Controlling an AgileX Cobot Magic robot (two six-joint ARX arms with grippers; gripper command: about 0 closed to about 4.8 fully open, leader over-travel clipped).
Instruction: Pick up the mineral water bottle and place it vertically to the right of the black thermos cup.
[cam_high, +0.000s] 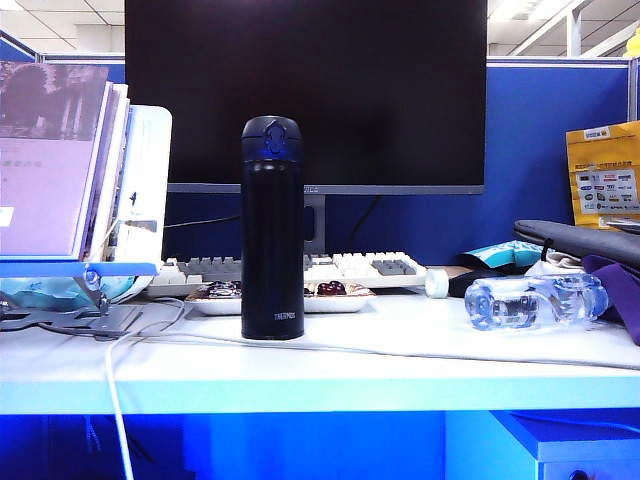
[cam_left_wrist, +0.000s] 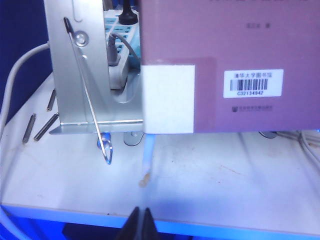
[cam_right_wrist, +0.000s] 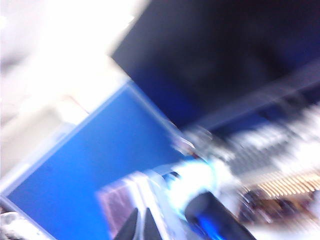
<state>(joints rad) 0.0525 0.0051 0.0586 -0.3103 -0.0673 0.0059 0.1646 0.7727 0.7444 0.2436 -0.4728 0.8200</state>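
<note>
The black thermos cup (cam_high: 272, 230) stands upright in the middle of the white table (cam_high: 400, 365). The clear mineral water bottle (cam_high: 535, 301) lies on its side at the table's right end, well apart from the cup. Neither arm shows in the exterior view. In the left wrist view my left gripper (cam_left_wrist: 140, 222) is shut and empty, hanging over the table's near edge in front of a book stand. The right wrist view is smeared by motion. In it my right gripper (cam_right_wrist: 141, 225) has its tips together with nothing between them, and the cup's dark lid (cam_right_wrist: 215, 220) shows close by.
A keyboard (cam_high: 350, 268) and a tray (cam_high: 290, 298) lie behind the cup, under a dark monitor (cam_high: 305, 90). A book on a metal stand (cam_high: 60, 160) fills the left. A white cable (cam_high: 115, 380) drapes over the front edge. A white tape roll (cam_high: 437, 283), black bag (cam_high: 580, 240) and purple cloth (cam_high: 615, 290) crowd the bottle.
</note>
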